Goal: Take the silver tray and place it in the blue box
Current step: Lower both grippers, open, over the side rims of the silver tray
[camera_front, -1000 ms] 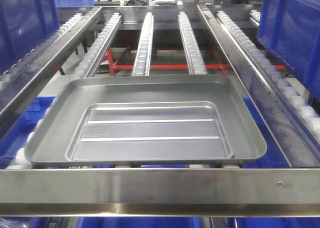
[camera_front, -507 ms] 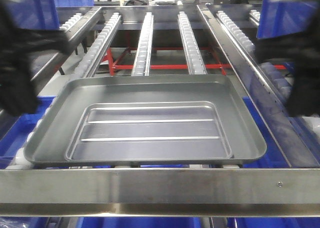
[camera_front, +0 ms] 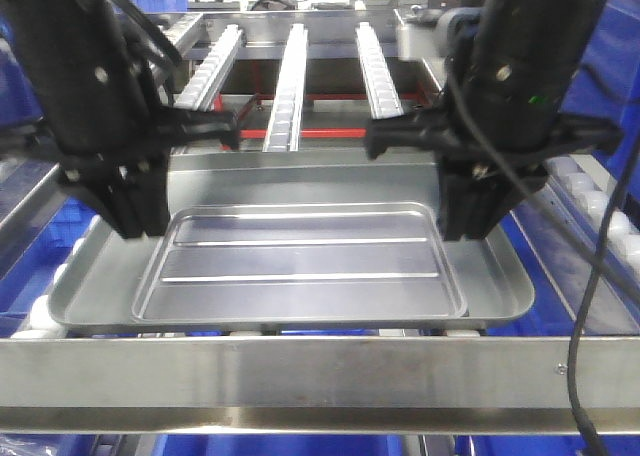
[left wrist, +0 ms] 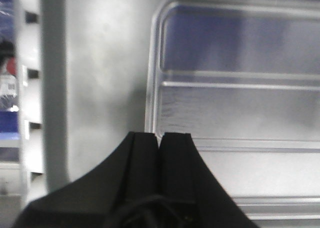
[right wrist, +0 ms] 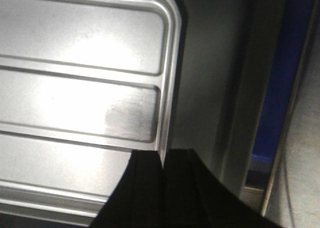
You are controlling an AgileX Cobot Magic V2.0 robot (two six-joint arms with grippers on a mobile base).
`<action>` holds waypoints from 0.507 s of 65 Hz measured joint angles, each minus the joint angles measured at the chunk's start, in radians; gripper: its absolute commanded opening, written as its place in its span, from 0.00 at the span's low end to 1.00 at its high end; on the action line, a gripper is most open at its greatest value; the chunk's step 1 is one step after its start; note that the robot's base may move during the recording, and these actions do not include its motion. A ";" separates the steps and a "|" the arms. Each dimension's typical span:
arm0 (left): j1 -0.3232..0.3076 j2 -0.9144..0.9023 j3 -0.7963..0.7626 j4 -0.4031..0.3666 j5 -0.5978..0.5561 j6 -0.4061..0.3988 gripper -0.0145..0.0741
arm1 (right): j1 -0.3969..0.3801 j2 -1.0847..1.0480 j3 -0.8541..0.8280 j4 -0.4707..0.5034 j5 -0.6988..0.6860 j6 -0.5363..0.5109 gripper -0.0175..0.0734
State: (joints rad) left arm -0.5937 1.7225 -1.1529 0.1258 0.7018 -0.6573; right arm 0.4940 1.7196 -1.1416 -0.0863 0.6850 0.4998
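Observation:
The silver tray (camera_front: 300,276) lies flat on the roller rack just behind the front steel bar. My left gripper (camera_front: 133,226) hangs over the tray's left side and my right gripper (camera_front: 465,226) over its right side, both pointing down. In the left wrist view the left gripper (left wrist: 160,134) is shut and holds nothing, just above the left edge of the recessed panel of the tray (left wrist: 240,113). In the right wrist view the right gripper (right wrist: 162,155) is shut and holds nothing, over the panel's right edge on the tray (right wrist: 75,103). Blue boxes (camera_front: 620,66) stand around the rack.
A steel crossbar (camera_front: 320,371) runs along the rack's front edge. Roller rails (camera_front: 290,76) lead away behind the tray. More blue boxes sit under the rack (camera_front: 280,444) and at the left (camera_front: 70,221). A black cable (camera_front: 590,306) hangs from the right arm.
Both arms have come in from the sides and dropped over the tray, from out of view to blurred at the edges to above its left and right sides. The tray has not moved.

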 measured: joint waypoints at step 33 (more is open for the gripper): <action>0.047 0.011 0.000 -0.060 -0.024 0.106 0.06 | 0.000 0.015 0.000 0.008 -0.014 -0.004 0.29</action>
State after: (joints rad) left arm -0.5468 1.7340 -1.1529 0.0662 0.6781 -0.5513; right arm 0.4940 1.7348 -1.1416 -0.0784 0.6713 0.4958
